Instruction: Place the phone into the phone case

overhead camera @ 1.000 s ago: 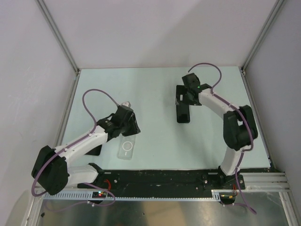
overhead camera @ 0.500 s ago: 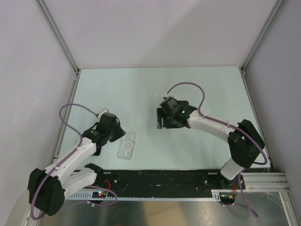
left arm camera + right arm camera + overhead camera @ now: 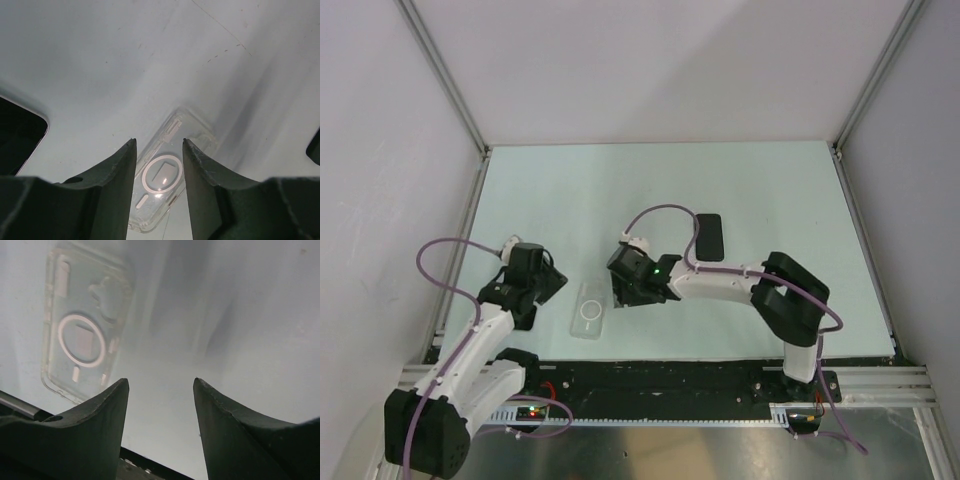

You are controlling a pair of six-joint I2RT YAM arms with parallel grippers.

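Observation:
The phone (image 3: 709, 236) lies flat on the pale table, right of centre, with nothing touching it. The clear phone case (image 3: 590, 309), with a white ring and a short white line, lies flat near the front edge. My left gripper (image 3: 552, 283) is open and empty just left of the case. In the left wrist view the case (image 3: 165, 175) shows between and beyond the open left gripper (image 3: 158, 141). My right gripper (image 3: 620, 295) is open and empty just right of the case. In the right wrist view the case (image 3: 82, 340) lies up-left of the right gripper (image 3: 161, 381).
The black base rail (image 3: 660, 378) runs along the near table edge and shows low in the right wrist view (image 3: 150, 467). A dark flat shape with a rounded corner (image 3: 15, 135) sits at the left wrist view's left edge. White walls enclose the table.
My right arm swung from above the phone down and left to beside the case, uncovering the phone. My left arm drew back left off the case.

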